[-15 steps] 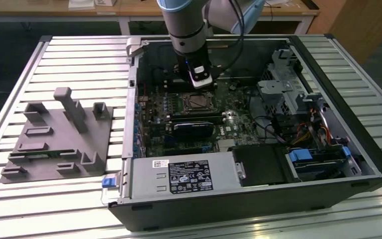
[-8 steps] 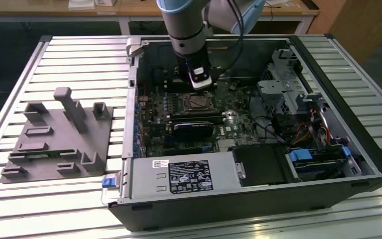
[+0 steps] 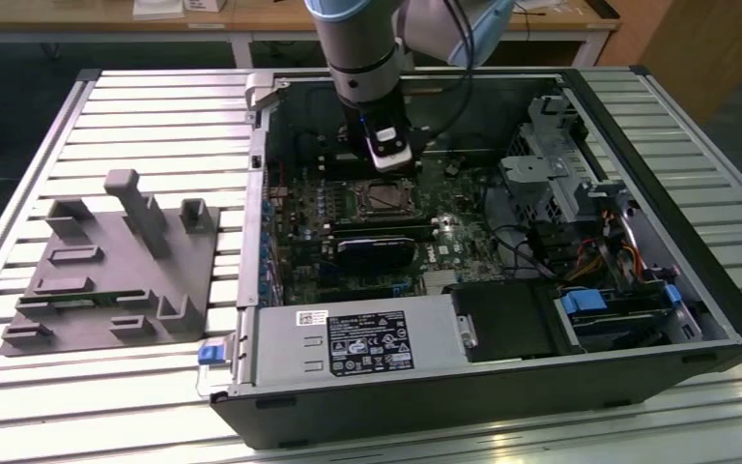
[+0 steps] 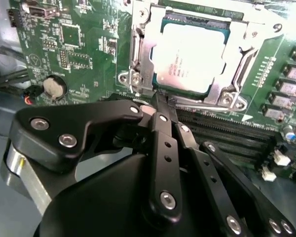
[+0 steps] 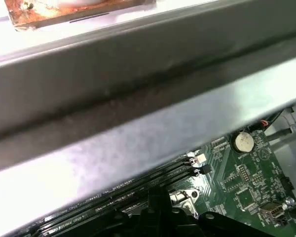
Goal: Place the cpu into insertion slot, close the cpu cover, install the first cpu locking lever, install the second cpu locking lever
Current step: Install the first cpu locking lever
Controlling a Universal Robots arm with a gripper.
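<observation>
In the second wrist view the black gripper (image 4: 160, 102) is closest to the camera. Its two fingers (image 4: 164, 148) are drawn together to a narrow tip, and it cannot be told whether anything is pinched between them. The tip sits at the near edge of the socket, just beside the end of a thin silvery lever (image 4: 207, 106). This lever runs low along that edge, between the socket and the long black memory slots (image 4: 227, 132). Just past the tip, the cover (image 4: 144, 47) lies flat over the slot (image 4: 195, 19). The cpu (image 4: 192, 54) sits inside, its pale metal top showing through the cover's window, apart from the fingers but near them. Whether the lever is hooked down cannot be told. Off to one side on the green board (image 4: 84, 34) is a round coin battery (image 4: 54, 87). In the first wrist view the gripper's tip (image 5: 158, 195) again points at the board beside the memory slots. A broad grey bar of the case (image 5: 138, 89) crosses beyond it. In the exterior view the arm (image 3: 358, 48) reaches down into the open case (image 3: 732, 290), which lies on a slatted table (image 3: 152, 106). The gripper hangs at the far edge of the socket. A power supply (image 3: 345, 343) sits at the near end of the case. A grey fixture (image 3: 113, 261) stands on the table to the exterior view's left, close beside the case.
</observation>
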